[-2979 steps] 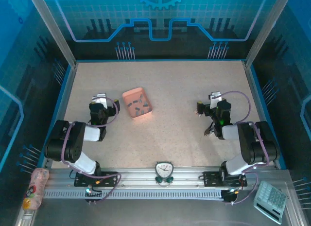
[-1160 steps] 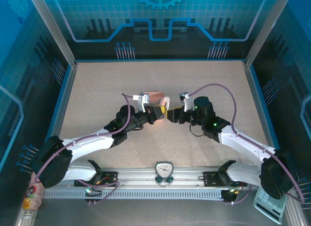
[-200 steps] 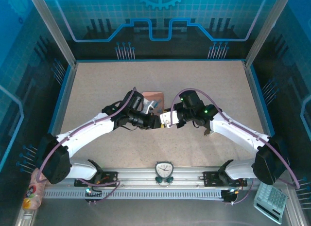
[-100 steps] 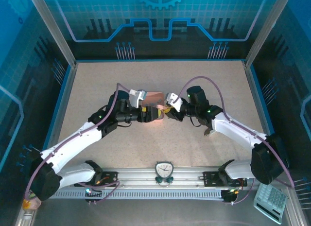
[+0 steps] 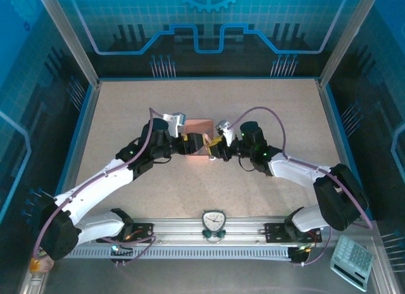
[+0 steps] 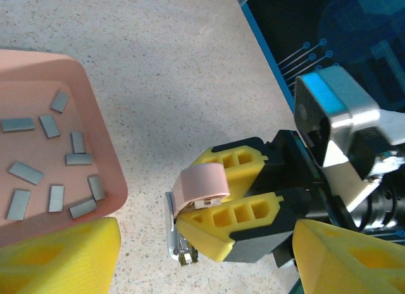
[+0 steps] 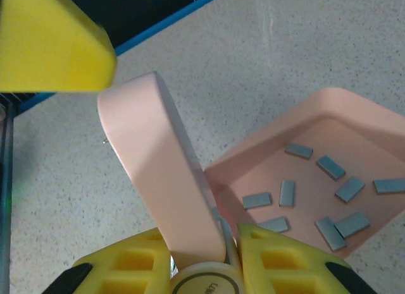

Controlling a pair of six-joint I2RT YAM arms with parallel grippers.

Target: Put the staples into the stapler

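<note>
My right gripper (image 7: 199, 246) is shut on the stapler (image 7: 158, 167), a small pale pink one whose top is swung up away from its silvery metal part. In the left wrist view the stapler (image 6: 201, 183) sits between the right arm's yellow fingers (image 6: 228, 218). My left gripper (image 6: 202, 246) is open, with a pad on either side of that hand and touching nothing. The staples (image 6: 50, 174) are several dark grey strips in the salmon-pink tray (image 6: 104, 161). They show again as staples (image 7: 329, 199) in the tray (image 7: 266, 148). From above, the left gripper (image 5: 195, 144) and right gripper (image 5: 217, 148) meet at the tray's (image 5: 199, 124) near edge.
Blue frame rails border the speckled table. A small clock (image 5: 214, 222) sits on the front rail between the arm bases. A calculator (image 5: 352, 261) lies off the table at the near right. Open tabletop lies to the far left and far right.
My left gripper's jaws have partly closed and it has reached inward toward the tray. The right gripper, now holding the stapler, has moved up to the tray's near edge.
</note>
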